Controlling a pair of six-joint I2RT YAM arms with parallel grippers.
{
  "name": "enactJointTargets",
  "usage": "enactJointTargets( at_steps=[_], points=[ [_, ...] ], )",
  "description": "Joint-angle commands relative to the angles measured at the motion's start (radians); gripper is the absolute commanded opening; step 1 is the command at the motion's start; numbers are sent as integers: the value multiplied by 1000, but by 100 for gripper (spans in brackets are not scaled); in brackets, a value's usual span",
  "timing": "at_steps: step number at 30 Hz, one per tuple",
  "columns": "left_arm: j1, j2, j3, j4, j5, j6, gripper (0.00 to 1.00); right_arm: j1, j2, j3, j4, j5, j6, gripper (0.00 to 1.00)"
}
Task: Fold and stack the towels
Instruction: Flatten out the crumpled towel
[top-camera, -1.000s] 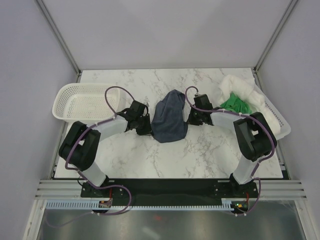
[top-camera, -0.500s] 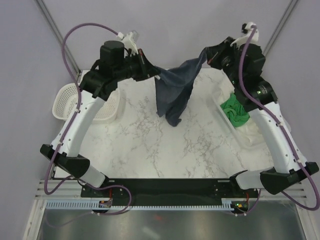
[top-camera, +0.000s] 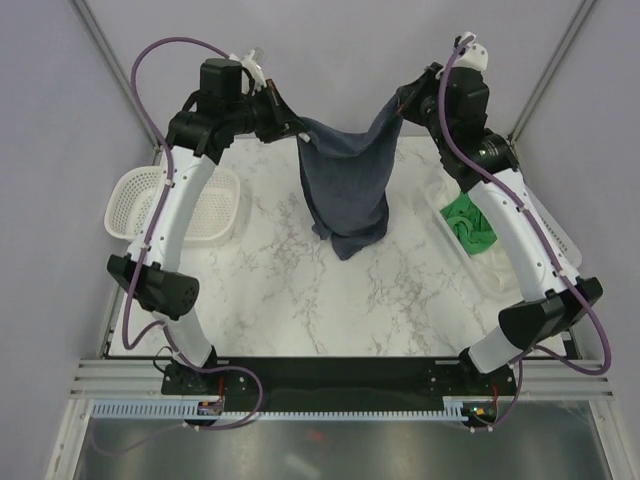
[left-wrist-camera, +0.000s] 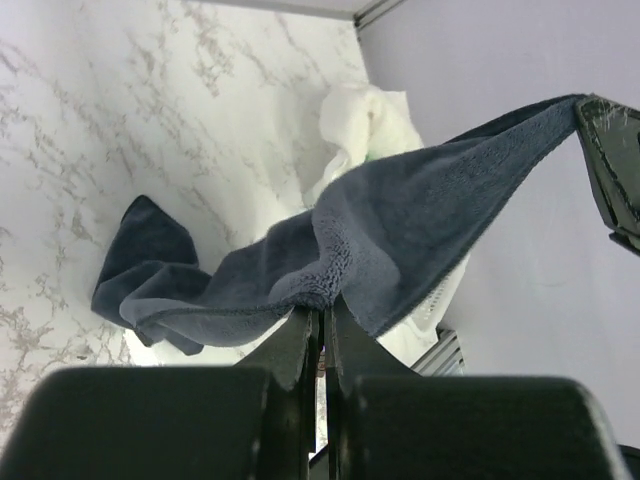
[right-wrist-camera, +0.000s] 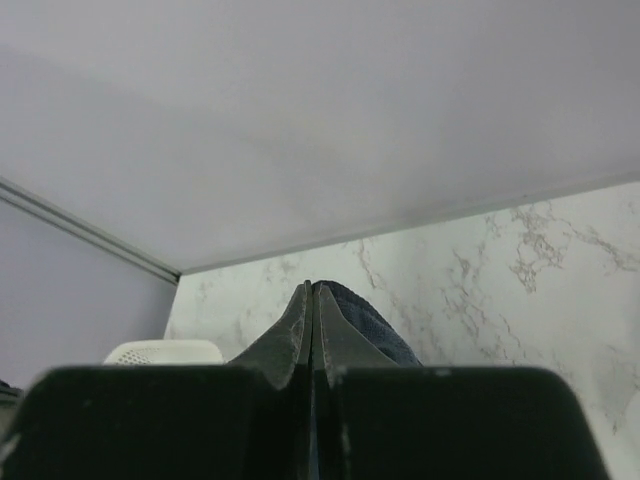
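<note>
The left arm (top-camera: 178, 215) and the right arm (top-camera: 522, 245) are long white tubes with fat black joints, and a thin purple cable (top-camera: 135, 72) loops along each

The hung towel (top-camera: 345, 185) spans the back middle of the table (top-camera: 300, 300). One top corner is pinched in the left gripper (top-camera: 296, 128) and the other in the right gripper (top-camera: 399, 107) — its body hangs between them, above the tabletop. A basket (top-camera: 150, 205) sits at the table's left edge. At the right edge a second basket (top-camera: 488, 272) holds a small towel (top-camera: 465, 222) — a bigger towel (left-wrist-camera: 365, 120) lies just behind it, toward the back.
</note>
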Motion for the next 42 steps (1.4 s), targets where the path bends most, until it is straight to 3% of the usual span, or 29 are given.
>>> enactJointTargets(
  at_steps=[1,4,5,9,13,15,17,24,25,29,31,36,42],
  points=[
    [39,52,17,9,98,-43,2,-2,7,-1,15,-34,-18,0],
    [36,54,-118,11,121,4,2,-1,-98,-231,23,-65,55,0],
    [35,50,-225,12,106,20,2,-1,-133,-400,61,-83,74,0],
    [6,8,-523,31,23,101,2,2,-323,-801,195,-163,176,0],
    [-42,-116,-840,41,-3,106,2,15,-409,-998,247,-226,236,0],
    [-42,-131,-896,95,-58,106,2,19,-434,-1038,258,-227,232,0],
    [-42,-86,-901,158,-100,98,3,19,-432,-1051,259,-214,224,0],
    [-43,119,-769,199,-42,103,7,19,-313,-1121,361,-211,198,0],
    [-42,142,-749,240,-17,112,24,18,-302,-1124,361,-200,197,0],
    [-40,240,-660,255,-14,144,27,19,-277,-1152,370,-184,193,0],
    [-42,271,-642,265,-3,153,34,19,-270,-1153,370,-177,195,0],
    [-40,258,-643,278,-11,189,55,19,-251,-1146,370,-146,178,0],
    [-40,199,-661,275,7,212,62,18,-231,-1126,367,-100,167,0]
  ],
)
